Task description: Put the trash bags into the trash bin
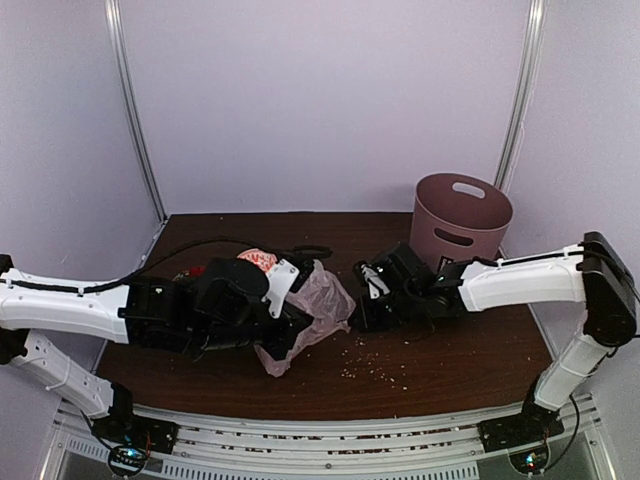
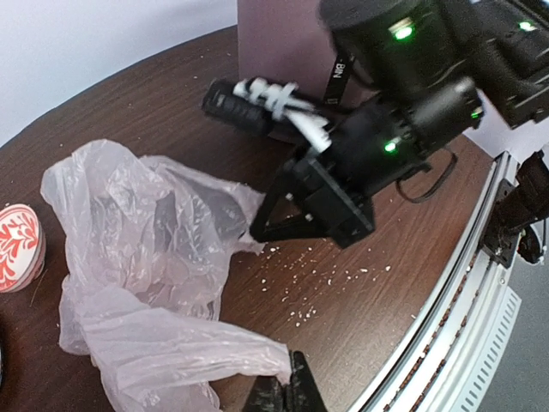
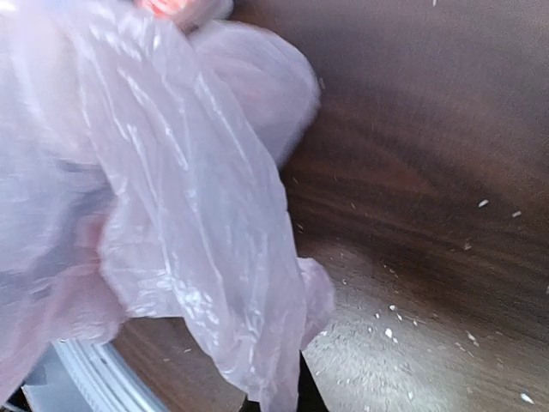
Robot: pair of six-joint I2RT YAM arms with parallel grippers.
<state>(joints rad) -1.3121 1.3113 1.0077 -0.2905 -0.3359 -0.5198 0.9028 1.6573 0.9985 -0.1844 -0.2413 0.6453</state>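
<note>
- The trash bag (image 2: 137, 257) is lying crumpled on the dark worktop (image 1: 450, 350) between the two arms, puffed up in loose folds. It is sitting well left of the trash bin (image 1: 462, 215), which is standing upright at the far right corner.
- The left gripper (image 2: 287, 393) is pinching a gathered corner of the film at the bag's near edge, with its jaws clenched on it.
- The right gripper (image 2: 262, 230) is meeting the bag's opposite edge with its jaws closed. In the right wrist view the film is draping down into them, so it appears to be gripping a fold there.
- The bag is looking very light, thin and limp. It is likely to be slippery and to slide out of a shallow pinch, and it could tear if the arms pull apart hard.
- A bunched fold or the rim is offering the best hold, since several layers are giving the jaws more to bite on than a single sheet.
- Being so floppy, it is probably going to trail and catch the bin's rim unless it is lifted high.
- Crumbs (image 2: 317, 283) are dotting the worktop, and a red patterned bowl (image 2: 15, 247) is sitting just beside the bag.
</note>
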